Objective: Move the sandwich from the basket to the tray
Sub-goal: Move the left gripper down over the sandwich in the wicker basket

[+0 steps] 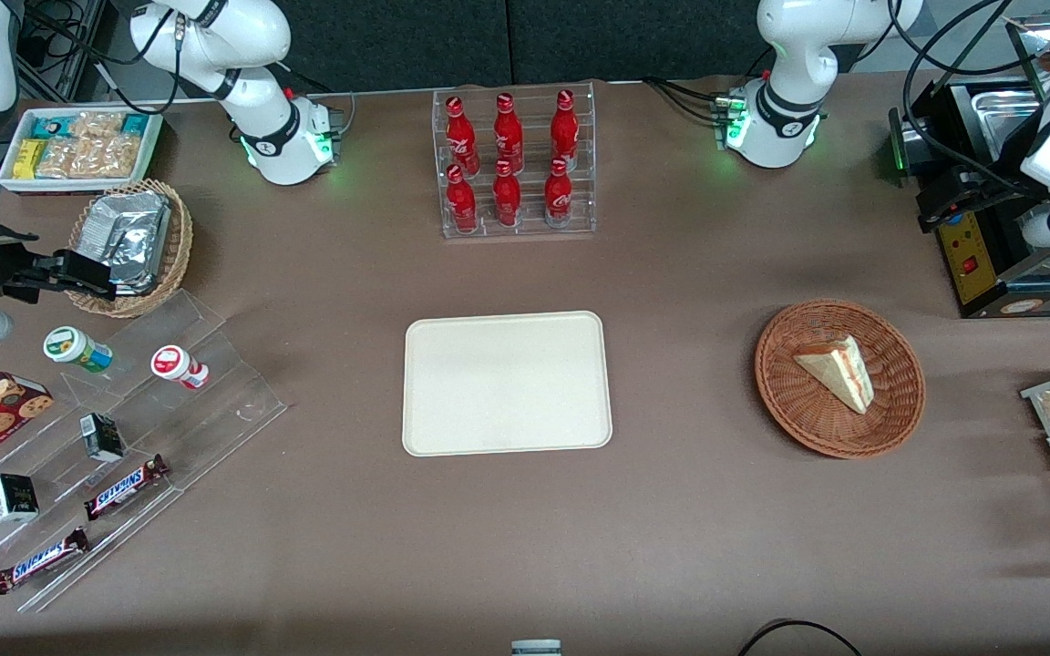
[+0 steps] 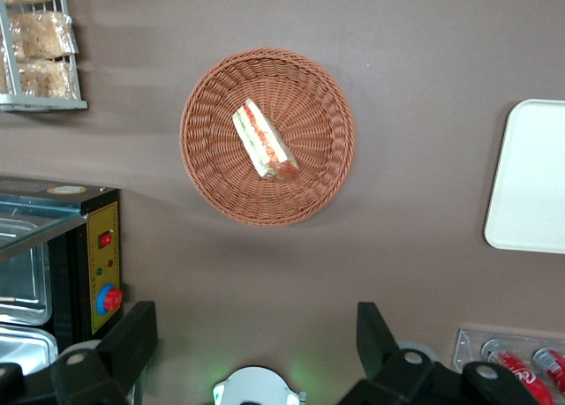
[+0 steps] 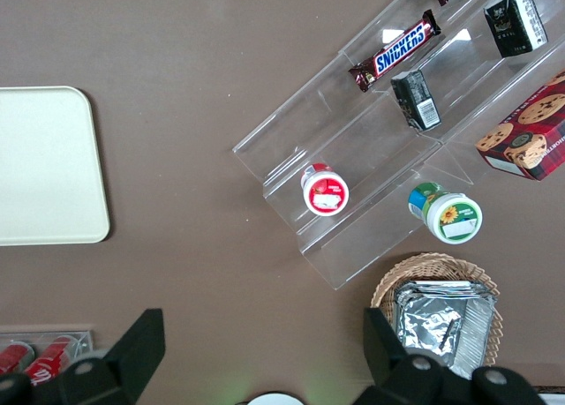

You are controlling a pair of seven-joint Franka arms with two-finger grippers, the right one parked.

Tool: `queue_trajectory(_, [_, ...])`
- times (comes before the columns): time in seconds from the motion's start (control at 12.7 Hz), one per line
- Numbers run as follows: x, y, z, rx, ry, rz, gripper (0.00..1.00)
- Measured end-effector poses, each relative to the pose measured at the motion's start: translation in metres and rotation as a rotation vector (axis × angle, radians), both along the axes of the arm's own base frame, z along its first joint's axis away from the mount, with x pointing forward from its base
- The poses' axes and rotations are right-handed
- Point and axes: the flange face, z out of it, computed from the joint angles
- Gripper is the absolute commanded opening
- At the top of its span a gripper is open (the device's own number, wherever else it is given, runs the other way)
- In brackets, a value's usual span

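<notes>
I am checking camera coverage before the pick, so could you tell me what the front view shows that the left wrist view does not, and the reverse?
Only the front view shows the foil-packet wicker basket, the Snickers bars and the whole tray. Only the left wrist view shows the sandwich's red and green filling. Both show the open gripper above the table, sandwich in basket, the tray and red bottles.
</notes>
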Motion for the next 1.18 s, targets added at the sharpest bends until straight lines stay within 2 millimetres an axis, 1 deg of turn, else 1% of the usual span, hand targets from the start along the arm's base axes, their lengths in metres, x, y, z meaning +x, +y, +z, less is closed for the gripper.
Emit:
queue_trajectory(0.39, [0.0, 0.0, -0.001, -0.004, 0.009, -0.051, 1.0])
queue_trajectory(0.55, [0.002, 0.002, -0.008, -0.003, 0.027, -0.047, 1.0])
queue_trajectory(0.63, [0.005, 0.004, -0.016, -0.004, 0.042, -0.044, 1.0])
queue_trajectory(0.71, [0.008, 0.006, -0.025, -0.003, 0.06, -0.042, 1.0])
queue_trajectory(0.87, [0.017, 0.011, -0.053, -0.001, 0.078, -0.034, 1.0])
queue_trajectory(0.95, [0.022, 0.018, -0.068, 0.0, 0.072, -0.009, 1.0])
queue_trajectory(1.11, [0.03, 0.039, -0.1, 0.003, 0.042, 0.089, 1.0])
queue_trajectory(1.18, [0.031, 0.044, -0.117, 0.007, 0.024, 0.148, 1.0])
